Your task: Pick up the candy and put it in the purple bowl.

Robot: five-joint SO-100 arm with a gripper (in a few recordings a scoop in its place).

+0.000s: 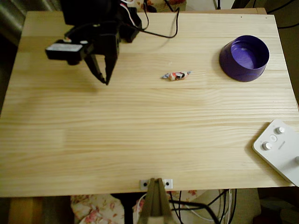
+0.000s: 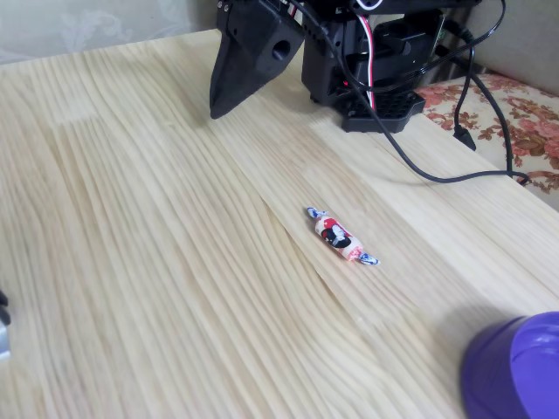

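Observation:
The candy (image 1: pixel 176 75) (image 2: pixel 341 236), a small white wrapped sweet with red and dark marks and twisted ends, lies on the wooden table near its middle back. The purple bowl (image 1: pixel 244 58) (image 2: pixel 515 371) stands upright and empty at the back right of the overhead view. My black gripper (image 1: pixel 105 80) (image 2: pixel 215 112) hangs over the back left of the table, fingertips together and pointing down at the wood, with nothing held. It is well to the left of the candy, and the bowl lies beyond the candy on the far side.
A white box with round buttons (image 1: pixel 280 147) sits on the table's right front corner. The arm's base and black cables (image 2: pixel 437 166) occupy the back edge. A metal bracket (image 1: pixel 155 184) is fixed at the front edge.

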